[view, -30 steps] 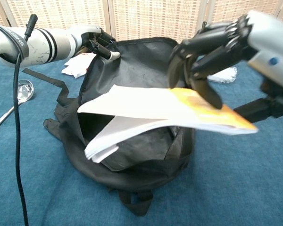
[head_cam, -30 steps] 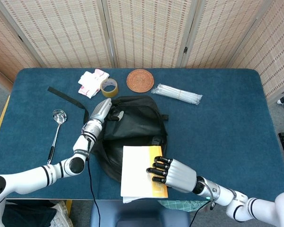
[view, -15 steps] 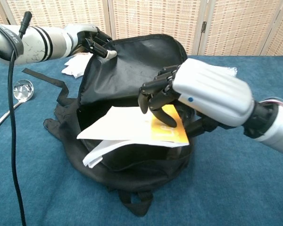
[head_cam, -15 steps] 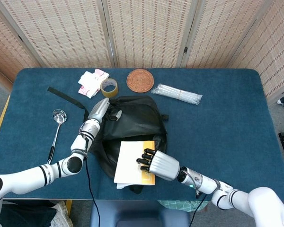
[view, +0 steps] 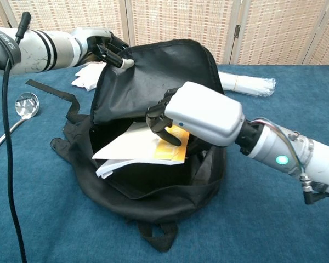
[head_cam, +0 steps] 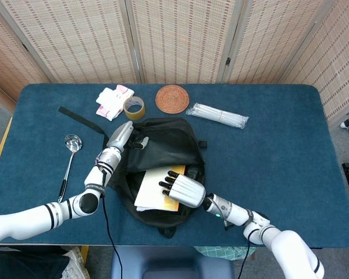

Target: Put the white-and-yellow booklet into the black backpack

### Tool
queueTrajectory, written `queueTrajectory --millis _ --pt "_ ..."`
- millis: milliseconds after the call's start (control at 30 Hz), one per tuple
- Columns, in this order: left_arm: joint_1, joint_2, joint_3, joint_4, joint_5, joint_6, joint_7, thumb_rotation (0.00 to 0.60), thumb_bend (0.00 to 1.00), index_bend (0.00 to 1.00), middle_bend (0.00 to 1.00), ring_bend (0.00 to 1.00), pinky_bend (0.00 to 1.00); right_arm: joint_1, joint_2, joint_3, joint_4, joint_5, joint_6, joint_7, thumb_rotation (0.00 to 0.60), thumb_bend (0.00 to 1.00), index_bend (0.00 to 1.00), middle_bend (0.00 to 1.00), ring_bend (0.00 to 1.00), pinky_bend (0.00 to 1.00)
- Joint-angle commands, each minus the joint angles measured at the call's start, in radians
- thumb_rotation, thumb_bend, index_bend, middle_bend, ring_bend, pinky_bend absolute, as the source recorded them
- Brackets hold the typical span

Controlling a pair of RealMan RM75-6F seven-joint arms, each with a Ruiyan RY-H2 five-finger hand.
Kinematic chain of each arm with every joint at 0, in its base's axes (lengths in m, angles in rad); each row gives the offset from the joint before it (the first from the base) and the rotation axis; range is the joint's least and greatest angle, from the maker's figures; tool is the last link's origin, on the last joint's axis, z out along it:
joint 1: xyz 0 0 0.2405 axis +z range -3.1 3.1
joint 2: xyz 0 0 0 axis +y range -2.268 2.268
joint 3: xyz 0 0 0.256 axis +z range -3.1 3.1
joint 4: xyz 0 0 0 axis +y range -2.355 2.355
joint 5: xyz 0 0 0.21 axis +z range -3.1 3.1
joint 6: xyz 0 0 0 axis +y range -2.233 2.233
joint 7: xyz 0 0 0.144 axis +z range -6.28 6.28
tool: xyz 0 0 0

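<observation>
Partly inside the black backpack [view: 153, 181] now: white-and-yellow booklet [view: 132, 151] lying nearly flat across the open mouth, long axis running from the left rim toward the yellow end deeper in, white corner jutting past the near-left edge. Clamped on its yellow end by the right hand [view: 200, 115], fingers curled over the top, thumb presumably beneath though hidden. Pinching the backpack's raised flap at its upper-left corner, the left hand [view: 107, 46], holding the mouth open.
</observation>
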Motion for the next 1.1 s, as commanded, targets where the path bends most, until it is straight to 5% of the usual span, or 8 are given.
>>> queueTrajectory --millis 33,667,900,1100 --pt "0.003 0.004 0.001 -0.003 0.001 -0.002 -0.005 0.600 0.62 0.68 0.41 0.33 0.15 0.023 -0.039 -0.012 0.058 0.020 -0.029 -0.036 0.600 0.64 0.81 0.50 0.54 0.41" --pt "0.020 0.038 0.009 -0.041 0.022 -0.006 -0.038 0.600 0.62 0.66 0.40 0.32 0.14 0.084 -0.131 -0.055 0.219 0.095 -0.162 -0.250 0.600 0.64 0.79 0.45 0.45 0.19" --pt "0.022 0.042 0.016 -0.043 0.023 -0.007 -0.042 0.600 0.62 0.65 0.40 0.32 0.14 0.088 -0.150 -0.056 0.229 0.125 -0.175 -0.356 0.600 0.64 0.59 0.35 0.37 0.04" --pt "0.025 0.047 0.017 -0.045 0.026 -0.006 -0.049 0.600 0.62 0.65 0.40 0.31 0.14 0.074 -0.150 -0.056 0.217 0.152 -0.184 -0.430 0.600 0.62 0.30 0.19 0.26 0.00"
